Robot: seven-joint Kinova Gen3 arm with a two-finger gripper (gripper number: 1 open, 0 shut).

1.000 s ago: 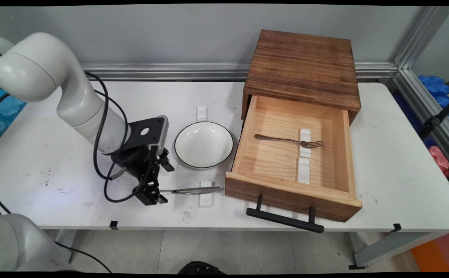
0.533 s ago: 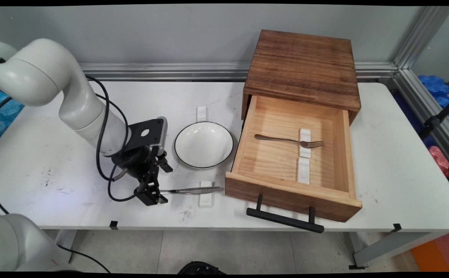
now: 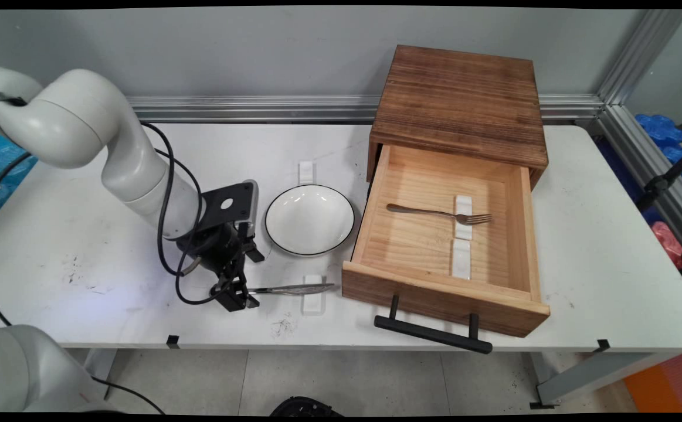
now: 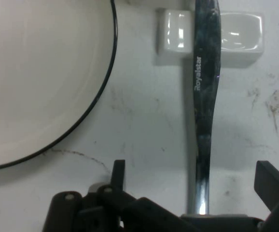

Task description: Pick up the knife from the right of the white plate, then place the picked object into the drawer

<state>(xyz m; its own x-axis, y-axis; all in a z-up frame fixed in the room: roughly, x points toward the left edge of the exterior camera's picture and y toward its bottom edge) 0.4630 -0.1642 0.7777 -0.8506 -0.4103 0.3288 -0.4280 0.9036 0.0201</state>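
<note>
Near the table's (image 3: 71,193) front edge, hand (image 3: 236,300) (image 4: 192,193) low with fingers (image 4: 271,183) spread about a knife's (image 3: 288,288) (image 4: 204,111) handle, blade across a white rest (image 3: 313,296) (image 4: 212,36), black-rimmed white plate (image 3: 309,220) (image 4: 38,82) just behind.

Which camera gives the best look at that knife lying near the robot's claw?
The hand view: the knife fills the frame, lettering legible, crossing a white rest. The main view shows it only as a thin sliver beside the gripper.
</note>
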